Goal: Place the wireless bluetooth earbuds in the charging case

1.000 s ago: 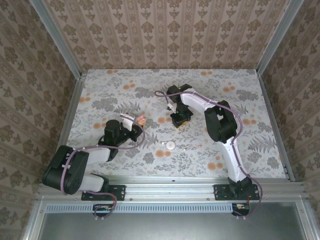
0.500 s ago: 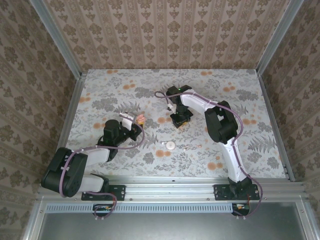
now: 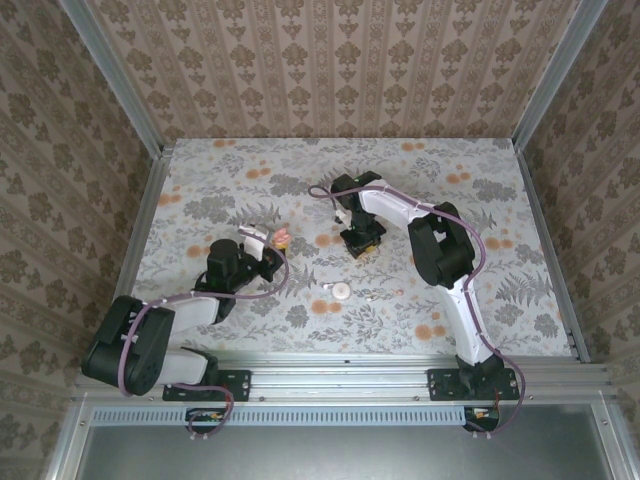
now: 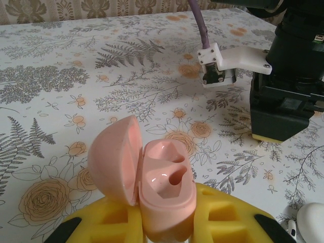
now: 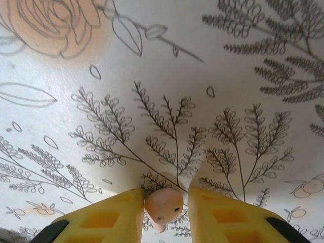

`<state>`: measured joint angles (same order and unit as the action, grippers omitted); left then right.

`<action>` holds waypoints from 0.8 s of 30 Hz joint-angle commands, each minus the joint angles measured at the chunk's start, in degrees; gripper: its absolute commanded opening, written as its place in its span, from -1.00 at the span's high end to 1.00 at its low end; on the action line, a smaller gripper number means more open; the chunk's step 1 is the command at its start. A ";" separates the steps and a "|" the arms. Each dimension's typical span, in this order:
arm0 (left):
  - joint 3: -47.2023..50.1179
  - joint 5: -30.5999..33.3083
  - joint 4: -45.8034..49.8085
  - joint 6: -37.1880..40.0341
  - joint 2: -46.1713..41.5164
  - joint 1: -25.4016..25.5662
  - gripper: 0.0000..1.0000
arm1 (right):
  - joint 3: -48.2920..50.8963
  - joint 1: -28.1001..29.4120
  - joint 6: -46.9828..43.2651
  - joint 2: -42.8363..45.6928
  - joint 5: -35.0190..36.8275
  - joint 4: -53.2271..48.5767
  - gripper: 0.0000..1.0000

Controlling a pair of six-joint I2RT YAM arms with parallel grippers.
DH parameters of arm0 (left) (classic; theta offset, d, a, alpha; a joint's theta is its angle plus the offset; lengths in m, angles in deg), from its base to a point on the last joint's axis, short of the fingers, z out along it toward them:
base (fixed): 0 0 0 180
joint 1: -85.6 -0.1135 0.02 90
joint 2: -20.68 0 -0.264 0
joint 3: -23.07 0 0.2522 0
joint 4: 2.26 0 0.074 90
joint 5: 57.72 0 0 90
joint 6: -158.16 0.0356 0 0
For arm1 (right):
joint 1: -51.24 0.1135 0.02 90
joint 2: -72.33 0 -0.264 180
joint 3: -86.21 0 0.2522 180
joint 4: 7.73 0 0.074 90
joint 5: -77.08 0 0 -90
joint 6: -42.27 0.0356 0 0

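The charging case [image 4: 164, 187] is salmon pink, and my left gripper [image 4: 164, 225] is shut on its base between yellow pads. Its lid stands open to the left and both wells are empty. From above, the case [image 3: 283, 238] sits at the tip of the left gripper [image 3: 272, 248], left of centre. My right gripper [image 3: 362, 243] points down at the table in the middle. In the right wrist view a small pink earbud [image 5: 163, 206] lies between its yellow fingers [image 5: 121, 215]. The earbud touches the left pad, and a narrow gap remains at the right pad. The right gripper [image 5: 166, 195] is still slightly open.
A white rounded object [image 3: 341, 291] lies on the flower-print table [image 3: 480, 200] in front of both grippers, with small pale bits [image 3: 376, 295] to its right. The right gripper's black body [image 4: 286, 101] stands close beyond the case. Patterned walls enclose three sides.
The right gripper's fingers have drawn closer together around the pink earbud. The left gripper still holds the open case in about the same place.
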<state>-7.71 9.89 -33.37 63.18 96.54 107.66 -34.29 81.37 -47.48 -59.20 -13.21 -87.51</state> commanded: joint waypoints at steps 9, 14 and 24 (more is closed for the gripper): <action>0.40 0.69 1.95 0.05 -2.24 -0.36 0.74 | 2.19 0.46 1.17 3.42 2.12 -0.37 0.51; 0.50 0.77 2.14 0.14 -2.48 -0.43 0.74 | 2.59 0.46 1.31 4.15 2.14 0.96 0.45; 0.67 0.77 2.32 0.15 -2.47 -0.36 0.74 | 4.65 0.49 1.51 6.38 1.44 4.29 0.58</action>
<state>-7.60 10.53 -31.11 63.18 95.18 107.62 -30.44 81.52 -47.26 -56.01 -12.38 -84.23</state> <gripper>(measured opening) 0.194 0.214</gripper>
